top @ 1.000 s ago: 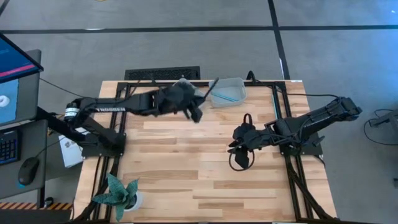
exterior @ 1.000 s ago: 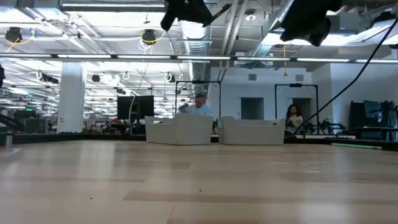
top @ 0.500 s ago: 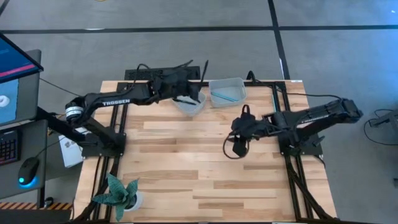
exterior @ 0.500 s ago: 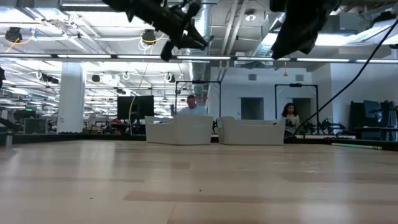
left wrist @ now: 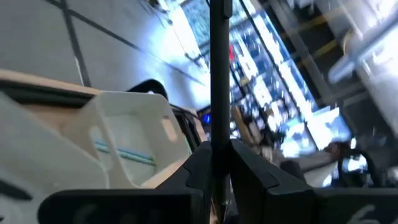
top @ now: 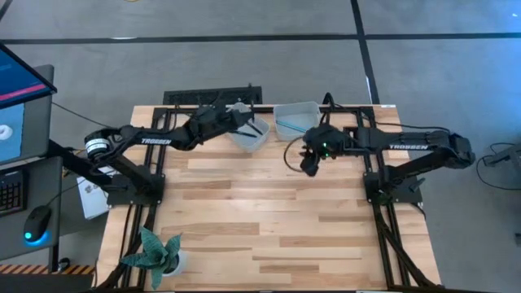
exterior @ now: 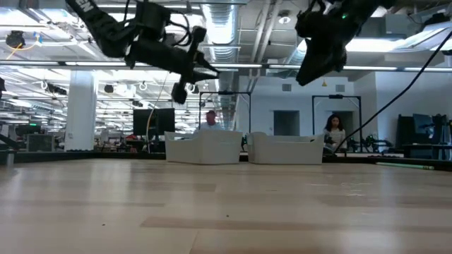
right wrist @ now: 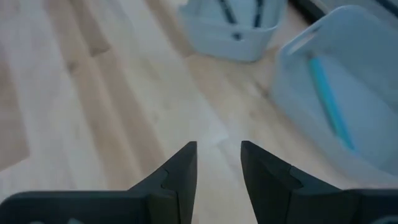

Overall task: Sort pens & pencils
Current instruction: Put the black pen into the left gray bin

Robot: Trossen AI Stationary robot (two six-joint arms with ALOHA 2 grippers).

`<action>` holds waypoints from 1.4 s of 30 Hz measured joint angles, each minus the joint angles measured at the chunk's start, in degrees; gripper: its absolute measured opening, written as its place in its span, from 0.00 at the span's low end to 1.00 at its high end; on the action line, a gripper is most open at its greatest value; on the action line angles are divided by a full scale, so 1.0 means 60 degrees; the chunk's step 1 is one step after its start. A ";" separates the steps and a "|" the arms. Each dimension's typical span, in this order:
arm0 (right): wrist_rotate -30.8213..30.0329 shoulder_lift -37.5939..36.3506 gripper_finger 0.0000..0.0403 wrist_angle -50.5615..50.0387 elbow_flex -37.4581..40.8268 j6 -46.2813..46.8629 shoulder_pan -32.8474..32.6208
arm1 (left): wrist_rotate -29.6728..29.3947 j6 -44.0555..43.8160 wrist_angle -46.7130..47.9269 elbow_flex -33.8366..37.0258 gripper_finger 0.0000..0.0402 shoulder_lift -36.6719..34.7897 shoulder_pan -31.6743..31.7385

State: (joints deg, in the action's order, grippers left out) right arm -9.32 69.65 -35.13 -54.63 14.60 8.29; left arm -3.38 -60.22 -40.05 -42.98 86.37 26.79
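Observation:
My left gripper hangs over the left pale bin at the table's far edge, shut on a black stick. In the right wrist view, two more black sticks stand in that bin. The right pale bin beside it holds teal-blue sticks, which lie on its floor. My right gripper is open above bare wood, just near of the right bin. In the low view both grippers hang high above the table. My left gripper pinches the black stick between its two fingers. The stick runs crosswise to the fingers and is lifted clear. Its other end is hidden behind the fingers.
A black box sits at the far edge behind the bins, and a potted plant stands at the near-left corner. The middle and near part of the wooden table is bare. People stand in the room beyond.
My left gripper carried the black stick toward the far edge, over the left bin, and then came down. The stick swung round with it. My right gripper moved toward the far edge and stands near the right bin.

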 joint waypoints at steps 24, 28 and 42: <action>0.0051 0.0000 0.36 0.0654 0.0000 -0.2028 0.1083 | -0.3125 -0.3270 0.3070 0.0689 0.08 -0.0004 -0.1155; 0.0054 0.0000 0.36 0.0654 0.0000 -0.2155 0.1083 | -0.3282 -0.3098 0.3139 0.0689 0.08 -0.0004 -0.0980; 0.0069 0.0000 0.36 0.0654 0.0000 -0.2530 0.1083 | -0.2806 -0.2209 0.5469 -0.0120 0.08 0.0027 -0.0760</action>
State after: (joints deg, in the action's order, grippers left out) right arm -8.91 69.65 -31.20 -54.63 -0.58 14.79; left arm -20.21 -73.48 -7.23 -43.71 86.53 22.22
